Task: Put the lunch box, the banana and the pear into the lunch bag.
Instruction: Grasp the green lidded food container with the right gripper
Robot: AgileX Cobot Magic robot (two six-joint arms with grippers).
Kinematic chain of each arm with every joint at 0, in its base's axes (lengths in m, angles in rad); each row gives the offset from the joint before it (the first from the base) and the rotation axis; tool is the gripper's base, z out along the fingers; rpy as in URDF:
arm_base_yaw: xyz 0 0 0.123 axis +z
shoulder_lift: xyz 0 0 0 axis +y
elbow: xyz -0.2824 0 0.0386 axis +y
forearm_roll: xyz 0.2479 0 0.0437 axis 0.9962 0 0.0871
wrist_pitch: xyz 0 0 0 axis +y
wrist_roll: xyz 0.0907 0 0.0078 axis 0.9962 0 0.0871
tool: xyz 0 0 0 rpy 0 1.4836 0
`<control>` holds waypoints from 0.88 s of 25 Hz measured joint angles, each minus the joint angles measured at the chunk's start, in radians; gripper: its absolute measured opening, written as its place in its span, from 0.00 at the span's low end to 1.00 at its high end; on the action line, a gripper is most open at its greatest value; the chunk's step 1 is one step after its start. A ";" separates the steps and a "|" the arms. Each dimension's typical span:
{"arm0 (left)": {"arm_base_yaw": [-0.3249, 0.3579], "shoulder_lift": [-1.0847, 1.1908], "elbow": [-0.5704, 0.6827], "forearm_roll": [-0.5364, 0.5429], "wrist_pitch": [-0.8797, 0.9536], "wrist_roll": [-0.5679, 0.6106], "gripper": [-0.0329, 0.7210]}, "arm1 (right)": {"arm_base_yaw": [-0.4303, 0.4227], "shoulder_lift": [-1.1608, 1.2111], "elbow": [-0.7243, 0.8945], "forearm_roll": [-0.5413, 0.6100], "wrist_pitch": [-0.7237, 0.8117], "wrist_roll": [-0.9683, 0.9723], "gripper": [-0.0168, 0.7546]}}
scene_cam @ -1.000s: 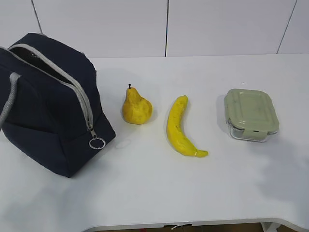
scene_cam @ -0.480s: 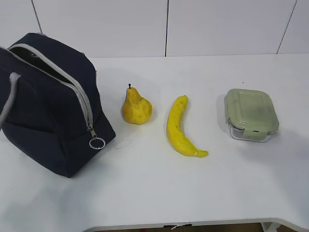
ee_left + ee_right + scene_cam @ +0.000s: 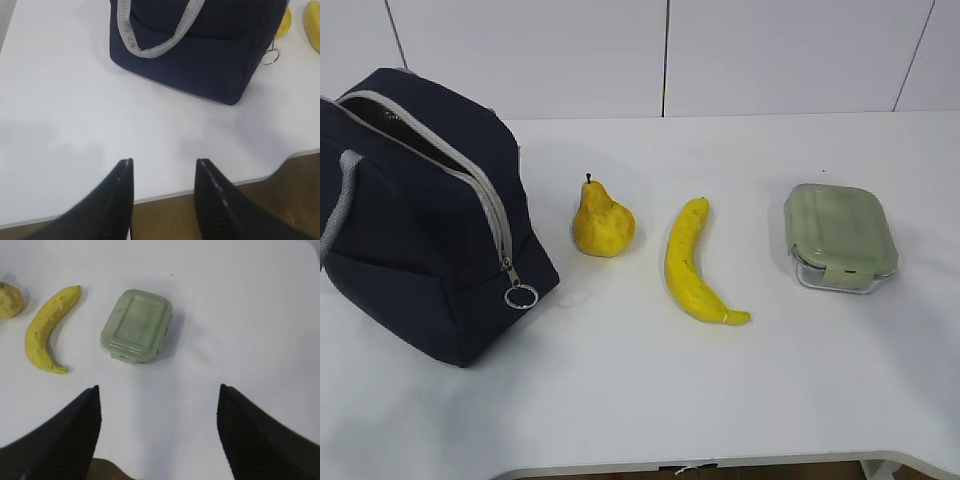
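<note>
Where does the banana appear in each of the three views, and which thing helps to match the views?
Exterior view: the banana lies at the centre, between the pear and the lunch box.
Left wrist view: only a yellow part shows at the top right edge, past the lunch bag.
Right wrist view: it lies at the left, beside the lunch box.
Shared landmark: the pear, which borders the banana in all three views.

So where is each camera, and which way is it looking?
Exterior: across the table, slanting down at lunch bag, pear, banana, lunch box; no robot parts.
Left wrist: above the table's near edge, facing the bag; left gripper open.
Right wrist: high, facing down at the box; right gripper open.
Both wrist views share the banana.
</note>
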 joint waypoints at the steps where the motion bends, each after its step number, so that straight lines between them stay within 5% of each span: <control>1: 0.000 0.000 0.000 0.000 0.000 0.000 0.43 | 0.000 0.025 -0.021 0.011 0.016 0.000 0.78; 22: 0.000 0.000 0.000 0.000 0.000 0.000 0.43 | -0.046 0.424 -0.208 0.413 0.072 -0.148 0.78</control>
